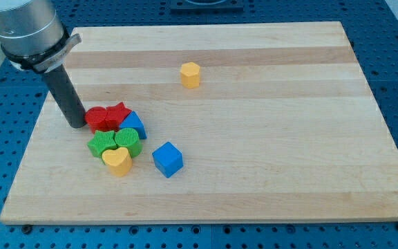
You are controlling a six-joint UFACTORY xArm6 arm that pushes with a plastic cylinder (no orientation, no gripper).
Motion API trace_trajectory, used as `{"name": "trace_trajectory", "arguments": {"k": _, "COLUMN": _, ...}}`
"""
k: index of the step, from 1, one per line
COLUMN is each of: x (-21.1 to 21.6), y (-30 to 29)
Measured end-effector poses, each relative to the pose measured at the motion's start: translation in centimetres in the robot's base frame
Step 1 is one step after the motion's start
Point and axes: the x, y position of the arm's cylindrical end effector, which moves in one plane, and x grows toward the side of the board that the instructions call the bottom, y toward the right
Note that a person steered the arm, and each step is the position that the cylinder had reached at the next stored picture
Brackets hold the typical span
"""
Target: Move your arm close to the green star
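The green star (102, 144) lies at the view's left in a tight cluster of blocks, touching a green round block (128, 140) on its right. My tip (77, 125) stands just left of a red round block (98, 118), a short way up and left of the green star, apart from it. A red star (119, 113) sits next to the red round block. A blue block (133, 124) lies right of the red ones. A yellow heart (118, 161) touches the green blocks from below.
A blue cube (167, 159) lies alone right of the cluster. A yellow hexagonal block (191, 74) stands apart near the view's top centre. The wooden board (289, 138) sits on a blue perforated table.
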Motion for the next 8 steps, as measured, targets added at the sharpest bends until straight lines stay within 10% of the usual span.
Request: {"name": "trace_trajectory", "arguments": {"k": 8, "x": 4.0, "y": -0.8}}
